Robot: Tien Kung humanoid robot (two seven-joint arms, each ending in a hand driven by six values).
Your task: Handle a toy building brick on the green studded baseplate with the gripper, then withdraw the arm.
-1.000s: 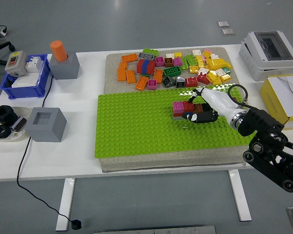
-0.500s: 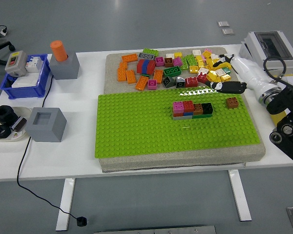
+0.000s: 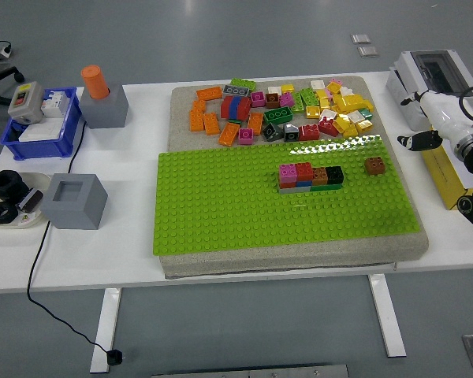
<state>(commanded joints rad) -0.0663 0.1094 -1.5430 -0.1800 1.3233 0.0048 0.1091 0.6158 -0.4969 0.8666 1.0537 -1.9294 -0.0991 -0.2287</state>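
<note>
The green studded baseplate (image 3: 244, 205) lies on a grey mat at the table's middle. A short row of joined bricks (image 3: 310, 177), pink, red, brown and black over grey, blue and green, stands on it right of centre. A single brown brick (image 3: 374, 165) sits alone on the plate near its right edge. My right hand (image 3: 422, 120), white with black fingertips, hovers off the plate at the far right, fingers relaxed and holding nothing. The left arm is out of view.
Several loose bricks (image 3: 284, 110) lie on the mat behind the plate. A grey electrical box (image 3: 433, 75) and a yellow box (image 3: 445, 169) stand at the right. At the left are grey blocks (image 3: 75, 201), a blue bin (image 3: 39, 130) and a plate of black parts (image 3: 8, 197).
My right hand has left the brick row, passed over the plate's far right corner, and drawn back to the right past the plate's edge. The brown brick now stands alone on the plate.
</note>
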